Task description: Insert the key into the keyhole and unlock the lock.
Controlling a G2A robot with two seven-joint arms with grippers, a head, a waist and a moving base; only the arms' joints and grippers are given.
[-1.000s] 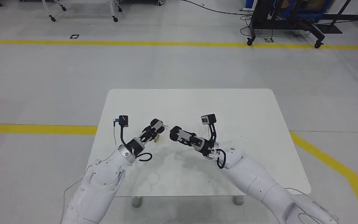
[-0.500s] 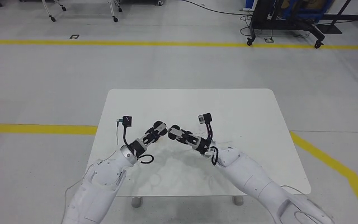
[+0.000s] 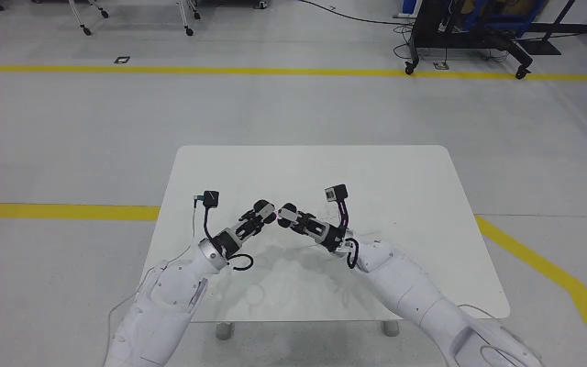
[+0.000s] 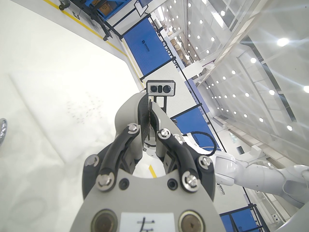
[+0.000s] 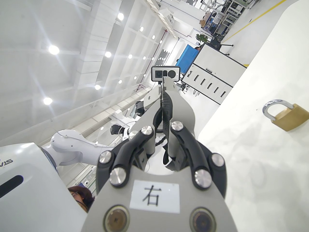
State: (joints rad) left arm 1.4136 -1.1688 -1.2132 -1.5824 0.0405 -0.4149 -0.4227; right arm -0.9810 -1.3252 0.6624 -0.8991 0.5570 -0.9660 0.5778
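Left gripper (image 4: 147,105): we see its two fingers pressed together, pad against pad. Whether anything thin sits between them we cannot tell.
Right gripper (image 5: 165,90): likewise closed, the pads meeting along their whole length. Here too we cannot tell whether they pinch something.
The two together: in the top view we find them over the middle of the table (image 3: 404,183), tip facing tip and just apart. The left arm comes in from one near corner and the right arm from the other.
Lock (image 5: 288,118): a brass padlock lying flat on the table, off to the side of the right gripper. It is near that gripper but clear of its fingers, and neither gripper touches it.
Shackle (image 5: 271,107): a silver bow. Both its ends meet the brass body, and it points toward the right gripper.
Beyond the left fingertips: the right arm's wrist camera (image 4: 161,89) stands just past them, facing back at us.
Beyond the right fingertips: the left arm's wrist camera (image 5: 165,73) sits in line with the closed pads — the mirror of the other view.
Silver piece (image 4: 2,129): a rounded bit of metal on the table, well off to the side of the left gripper and cut by the frame's edge. We cannot tell what it belongs to.
Height: both grippers hang above the tabletop rather than resting on it.
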